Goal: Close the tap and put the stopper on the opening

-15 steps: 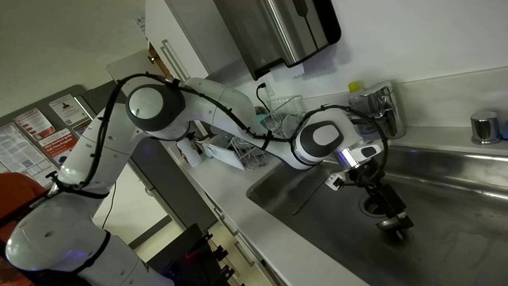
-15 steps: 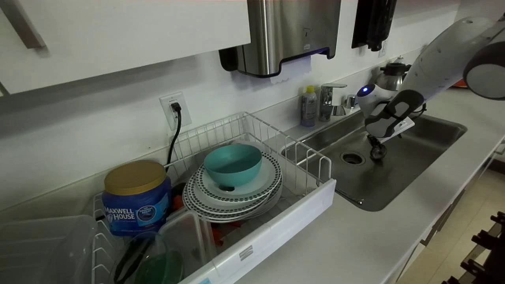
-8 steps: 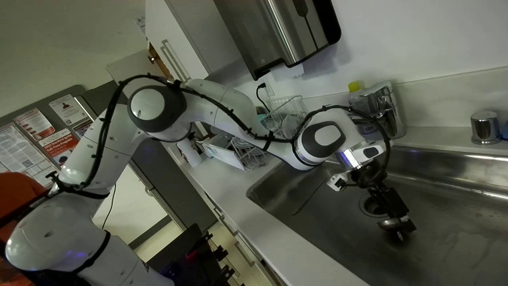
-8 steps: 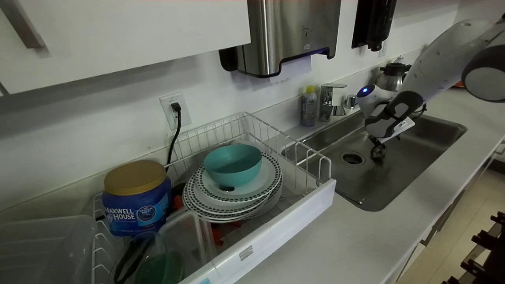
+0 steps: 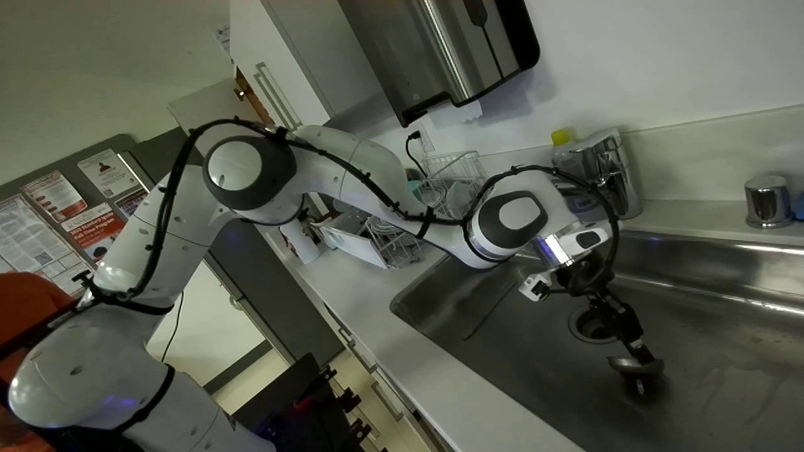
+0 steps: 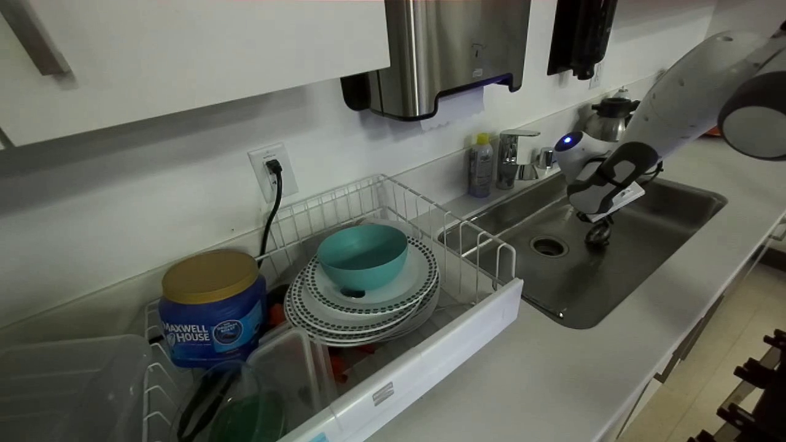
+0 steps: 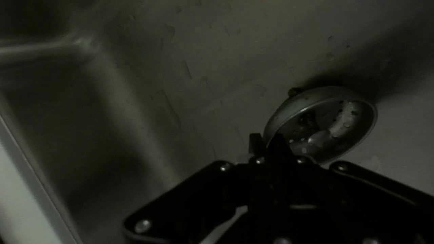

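My gripper (image 7: 268,144) has closed across the near rim of the metal stopper (image 7: 325,120), one finger inside the cup and one outside. In the wrist view the stopper is tilted, its perforated inside showing. The gripper (image 5: 639,350) points down into the basin in an exterior view, with the stopper (image 5: 631,365) at its fingertips; whether the stopper touches the basin floor I cannot tell. Beside it lies the uncovered opening (image 5: 592,326), partly behind the gripper; the opening (image 6: 548,247) shows fully in an exterior view. The chrome tap (image 6: 508,161) stands behind the sink.
The steel basin (image 5: 722,326) surrounds the gripper, with the counter (image 5: 402,358) along its front edge. A yellow-capped bottle (image 6: 481,166) and a small chrome fitting (image 5: 767,201) flank the tap. A dish rack (image 6: 430,356) with plates and a teal bowl (image 6: 362,255) stands beside the sink.
The jaws have closed onto the stopper's rim. The stopper has swung and shifted slightly away from the opening, while the arm has barely moved.
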You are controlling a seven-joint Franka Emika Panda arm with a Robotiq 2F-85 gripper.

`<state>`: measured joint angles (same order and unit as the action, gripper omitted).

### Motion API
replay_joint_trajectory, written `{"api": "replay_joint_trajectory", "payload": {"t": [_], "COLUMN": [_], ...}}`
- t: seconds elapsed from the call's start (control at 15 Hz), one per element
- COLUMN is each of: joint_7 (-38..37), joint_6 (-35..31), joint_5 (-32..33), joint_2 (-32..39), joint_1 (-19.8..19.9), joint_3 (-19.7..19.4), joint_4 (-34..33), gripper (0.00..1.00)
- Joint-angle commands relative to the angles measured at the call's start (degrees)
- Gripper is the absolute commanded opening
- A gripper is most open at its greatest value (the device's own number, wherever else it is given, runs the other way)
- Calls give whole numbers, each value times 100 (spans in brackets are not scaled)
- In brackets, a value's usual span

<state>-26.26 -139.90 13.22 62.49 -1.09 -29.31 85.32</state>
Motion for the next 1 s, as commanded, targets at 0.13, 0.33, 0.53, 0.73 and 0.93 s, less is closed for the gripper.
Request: {"api": "replay_joint_trajectory", "payload": {"t": [0.13, 0.33, 0.53, 0.73, 0.93], "joint_7": [-113, -108, 9, 164, 415], "joint_6": [257, 255, 15, -317, -686], "joint_5": [135, 132, 69, -10, -149], "joint_2": [67, 53, -141, -357, -526], "joint_1": [8, 6, 95, 241, 518], "joint_3": [-30, -23, 72, 190, 430], "joint_4": [-201, -196, -19, 166, 261], "gripper": [1, 1, 1, 1, 1]}}
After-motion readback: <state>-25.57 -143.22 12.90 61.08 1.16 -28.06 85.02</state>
